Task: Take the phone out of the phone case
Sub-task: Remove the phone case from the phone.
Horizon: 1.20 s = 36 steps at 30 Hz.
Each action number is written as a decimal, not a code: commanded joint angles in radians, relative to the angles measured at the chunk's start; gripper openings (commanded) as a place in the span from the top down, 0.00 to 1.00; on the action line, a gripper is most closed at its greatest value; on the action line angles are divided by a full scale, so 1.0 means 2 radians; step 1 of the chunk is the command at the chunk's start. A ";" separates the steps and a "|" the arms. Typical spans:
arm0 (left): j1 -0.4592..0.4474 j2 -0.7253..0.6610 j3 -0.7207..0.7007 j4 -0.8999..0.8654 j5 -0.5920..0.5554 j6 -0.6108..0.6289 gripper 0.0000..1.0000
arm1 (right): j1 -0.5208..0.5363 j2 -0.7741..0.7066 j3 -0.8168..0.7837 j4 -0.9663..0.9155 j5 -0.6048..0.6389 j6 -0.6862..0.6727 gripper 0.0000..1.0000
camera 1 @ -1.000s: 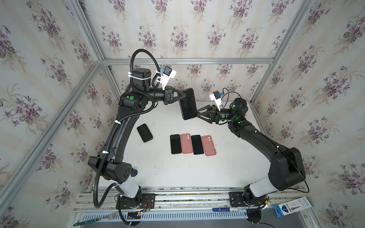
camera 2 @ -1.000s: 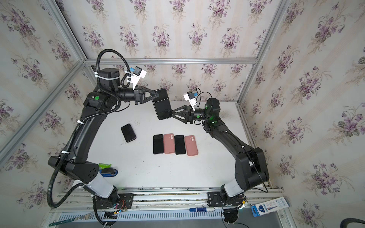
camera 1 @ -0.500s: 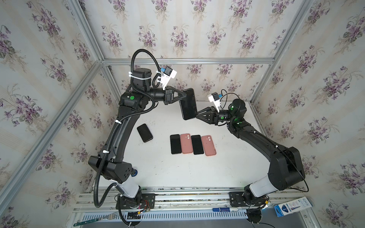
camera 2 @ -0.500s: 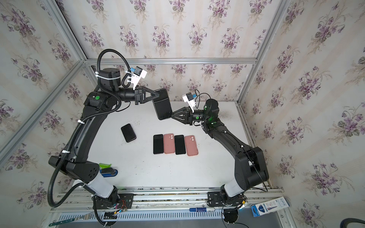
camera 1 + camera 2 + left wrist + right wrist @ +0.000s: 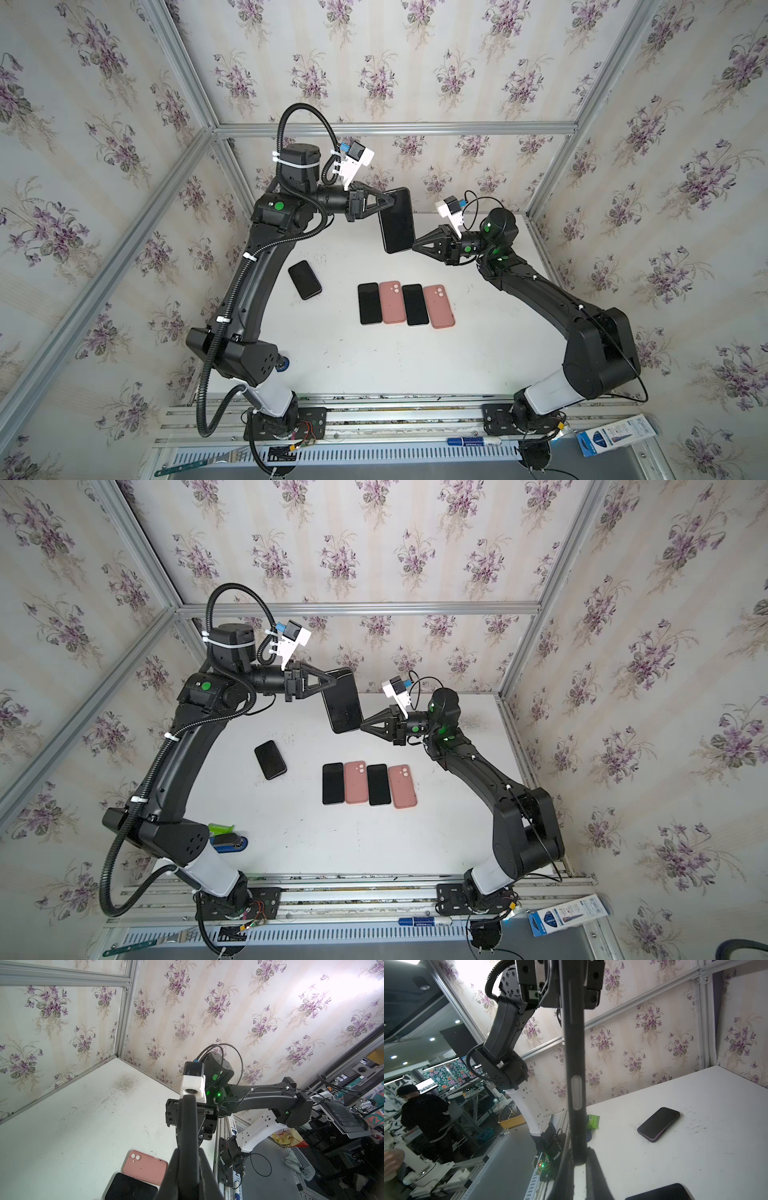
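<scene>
A dark phone (image 5: 397, 222) in its black phone case (image 5: 574, 1053) hangs in the air over the back of the white table (image 5: 353, 365); it shows in both top views, phone (image 5: 344, 704). My left gripper (image 5: 390, 199) is shut on its upper end, and in the left wrist view the phone case (image 5: 188, 1126) runs edge-on between the fingers of the left gripper (image 5: 188, 1159). My right gripper (image 5: 415, 247) is shut on the lower end. The right wrist view shows the right gripper (image 5: 578, 1157) with a finger on each face of the case.
On the table lie a phone in a dark purple case (image 5: 304, 279) and a row of two black phones (image 5: 370, 303) (image 5: 415, 304) alternating with two pink cases (image 5: 392, 302) (image 5: 439, 306). A green packet (image 5: 220, 828) lies at the front left. A pen (image 5: 471, 441) rests on the front rail.
My right gripper has moved in to the phone's lower end and its jaws have shut on it. The left gripper has kept its hold without moving.
</scene>
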 commanded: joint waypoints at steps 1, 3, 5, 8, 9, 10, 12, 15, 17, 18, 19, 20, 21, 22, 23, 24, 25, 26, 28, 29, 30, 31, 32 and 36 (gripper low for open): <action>-0.004 0.003 0.001 0.015 0.040 -0.007 1.00 | 0.004 -0.001 0.013 0.021 -0.029 -0.040 1.00; -0.006 0.003 -0.004 0.015 0.047 -0.006 1.00 | 0.004 -0.002 0.014 0.014 -0.037 -0.054 1.00; -0.006 0.001 -0.011 0.015 0.050 -0.005 1.00 | 0.004 -0.003 0.014 0.008 -0.046 -0.065 1.00; -0.009 0.000 -0.016 0.015 0.056 -0.008 1.00 | 0.004 -0.009 0.006 0.005 -0.054 -0.083 1.00; -0.011 0.000 -0.015 0.016 0.056 -0.009 1.00 | 0.004 -0.010 0.002 0.005 -0.055 -0.089 1.00; -0.014 0.001 -0.014 0.016 0.057 -0.011 1.00 | 0.005 -0.011 -0.001 0.005 -0.056 -0.092 1.00; -0.018 0.002 -0.013 0.016 0.059 -0.015 1.00 | 0.005 -0.012 -0.003 0.004 -0.061 -0.097 1.00; -0.025 0.003 -0.013 0.017 0.059 -0.019 1.00 | 0.005 -0.017 -0.009 -0.003 -0.067 -0.117 1.00; -0.029 0.002 -0.013 0.017 0.061 -0.022 1.00 | 0.005 -0.020 -0.013 -0.005 -0.071 -0.131 1.00; -0.030 0.002 -0.012 0.017 0.062 -0.024 1.00 | 0.005 -0.020 -0.015 -0.006 -0.073 -0.140 1.00; -0.032 0.002 -0.012 0.017 0.060 -0.026 1.00 | 0.005 -0.021 -0.016 -0.010 -0.078 -0.151 1.00; -0.033 0.000 -0.012 0.017 0.059 -0.026 1.00 | 0.005 -0.021 -0.016 -0.012 -0.079 -0.161 1.00; -0.035 -0.001 -0.012 0.017 0.059 -0.027 1.00 | 0.005 -0.020 -0.017 -0.012 -0.078 -0.169 1.00; -0.038 -0.001 -0.012 0.017 0.058 -0.029 1.00 | 0.005 -0.019 -0.018 -0.012 -0.078 -0.176 1.00; -0.041 -0.003 -0.013 0.017 0.056 -0.029 1.00 | 0.005 -0.017 -0.016 -0.010 -0.077 -0.179 1.00; -0.043 -0.004 -0.014 0.017 0.056 -0.030 1.00 | 0.004 -0.013 -0.013 -0.007 -0.078 -0.179 1.00; -0.047 -0.005 -0.016 0.017 0.053 -0.030 1.00 | 0.003 -0.009 -0.010 -0.003 -0.078 -0.179 1.00; -0.051 -0.006 -0.017 0.018 0.053 -0.031 1.00 | 0.002 -0.004 -0.006 0.001 -0.078 -0.179 1.00; -0.056 -0.007 -0.019 0.017 0.052 -0.032 1.00 | 0.002 0.006 0.004 0.006 -0.079 -0.179 1.00; -0.058 -0.008 -0.021 0.018 0.050 -0.033 1.00 | 0.002 0.009 0.010 0.008 -0.080 -0.179 1.00; -0.060 -0.009 -0.023 0.018 0.050 -0.034 1.00 | 0.002 0.013 0.015 0.010 -0.081 -0.178 1.00; -0.061 -0.011 -0.026 0.017 0.050 -0.034 1.00 | 0.001 0.017 0.020 0.010 -0.083 -0.179 1.00; -0.062 -0.013 -0.027 0.018 0.051 -0.035 1.00 | -0.001 0.019 0.024 0.009 -0.085 -0.181 1.00; -0.062 -0.018 -0.023 0.018 0.046 -0.039 1.00 | -0.008 0.021 0.030 0.002 -0.090 -0.189 1.00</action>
